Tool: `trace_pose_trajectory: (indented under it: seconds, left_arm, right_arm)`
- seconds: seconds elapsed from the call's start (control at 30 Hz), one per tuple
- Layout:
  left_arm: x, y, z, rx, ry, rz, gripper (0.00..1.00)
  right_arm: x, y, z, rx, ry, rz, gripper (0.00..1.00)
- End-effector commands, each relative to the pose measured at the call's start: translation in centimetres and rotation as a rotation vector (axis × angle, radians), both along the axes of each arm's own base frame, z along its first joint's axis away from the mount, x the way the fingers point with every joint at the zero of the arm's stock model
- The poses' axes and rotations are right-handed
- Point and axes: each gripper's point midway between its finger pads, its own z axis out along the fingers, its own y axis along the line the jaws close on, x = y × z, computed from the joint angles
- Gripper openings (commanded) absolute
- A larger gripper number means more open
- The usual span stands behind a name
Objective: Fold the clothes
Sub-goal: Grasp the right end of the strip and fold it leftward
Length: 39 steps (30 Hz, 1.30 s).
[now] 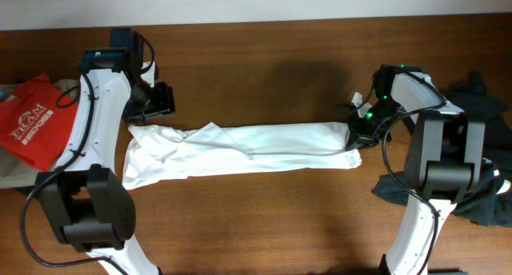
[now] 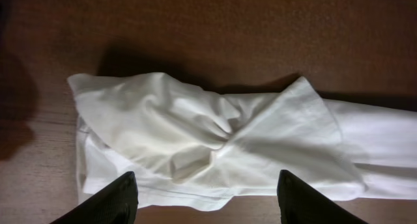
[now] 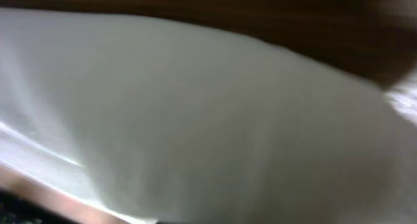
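A white garment [image 1: 256, 147] lies stretched in a long band across the brown table [image 1: 264, 227]. Its left end is spread and creased, and its right end narrows. My left gripper [image 1: 157, 104] is open and empty just behind the left end. In the left wrist view its two dark fingers [image 2: 207, 183] stand wide apart over the crumpled cloth [image 2: 215, 139]. My right gripper [image 1: 358, 129] sits on the bunched right end. The right wrist view is filled with blurred white cloth [image 3: 195, 107], which hides the fingers; the gripper appears shut on the cloth.
A red bag [image 1: 32, 119] lies on pale fabric at the far left edge. A pile of dark clothes [image 1: 480, 99] lies at the far right, with more dark cloth [image 1: 480, 199] by the right arm's base.
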Motion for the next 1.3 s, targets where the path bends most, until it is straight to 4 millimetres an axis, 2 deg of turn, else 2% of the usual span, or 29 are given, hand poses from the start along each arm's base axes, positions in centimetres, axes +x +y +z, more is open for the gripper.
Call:
trace_pose_trajectory:
  seconds: [0.0,0.07,0.13,0.23,0.37,0.43,0.5,0.67,0.8,0.83,0.87,0.9,0.93,0.97,1.0,1.03,1.07,1.13,1.17,1.27]
  left_arm:
    - [-0.1,0.5,0.0,0.017,0.006,0.008,0.68]
    - [-0.2,0.5,0.0,0.018,0.008,0.008,0.68]
    - [-0.1,0.5,0.0,0.017,0.004,0.008,0.68]
    - [-0.1,0.5,0.0,0.017,0.005,0.008,0.68]
    - [-0.1,0.5,0.0,0.017,0.005,0.008,0.68]
    - [-0.1,0.5,0.0,0.017,0.005,0.008,0.68]
    - [-0.1,0.5,0.0,0.017,0.005,0.008,0.69]
    - [-0.1,0.5,0.0,0.017,0.006,0.008,0.69]
    - [-0.2,0.5,0.0,0.017,0.008,0.008,0.69]
    - [-0.2,0.5,0.0,0.017,0.008,0.008,0.69]
    - [-0.2,0.5,0.0,0.017,0.008,0.008,0.69]
    - [-0.2,0.5,0.0,0.017,0.008,0.008,0.69]
    - [-0.3,0.5,0.0,0.017,0.012,0.008,0.69]
    - [-0.4,0.5,0.0,0.017,0.015,0.008,0.69]
    - [-0.4,0.5,0.0,0.017,0.016,0.008,0.69]
    - [-0.5,0.5,0.0,0.017,0.021,0.008,0.69]
    - [-0.6,0.5,0.0,0.017,0.024,0.008,0.69]
    - [-0.6,0.5,0.0,0.017,0.023,0.008,0.69]
    - [-0.6,0.5,0.0,0.017,0.023,0.008,0.69]
    - [-0.5,0.4,0.0,0.017,0.022,0.007,0.69]
  right_arm:
    - [1.6,-7.0,1.5,-0.298,0.000,-0.123,0.04]
    - [4.1,-9.3,5.6,-0.323,-0.083,-0.140,0.04]
    - [4.8,-8.8,7.4,-0.323,-0.109,-0.095,0.04]
    - [4.4,-4.6,7.8,-0.315,-0.089,0.024,0.04]
    - [4.1,3.4,7.7,-0.308,-0.115,0.231,0.06]
    - [3.5,7.0,7.7,-0.315,-0.135,0.334,0.09]
    - [3.3,9.6,7.6,-0.311,-0.162,0.398,0.14]
    - [2.1,13.5,7.6,-0.302,-0.187,0.499,0.18]
    - [1.5,15.2,7.5,-0.280,-0.192,0.532,0.22]
    - [1.3,15.9,7.5,-0.250,-0.193,0.533,0.30]
    - [0.6,17.9,7.6,-0.129,-0.198,0.597,0.57]
    - [0.3,18.5,7.7,-0.087,-0.201,0.635,0.64]
    - [0.5,18.1,7.6,-0.108,-0.206,0.642,0.63]
    - [1.1,16.8,7.5,-0.181,-0.206,0.599,0.62]
    - [2.0,15.0,7.4,-0.296,-0.210,0.521,0.62]
    - [3.5,11.7,7.7,-0.486,-0.228,0.371,0.62]
    - [4.0,10.5,7.8,-0.534,-0.235,0.298,0.63]
    - [4.3,9.8,7.7,-0.516,-0.227,0.269,0.62]
    - [4.4,10.0,7.6,-0.488,-0.227,0.286,0.65]
    - [3.8,12.5,7.3,-0.341,-0.218,0.353,0.66]
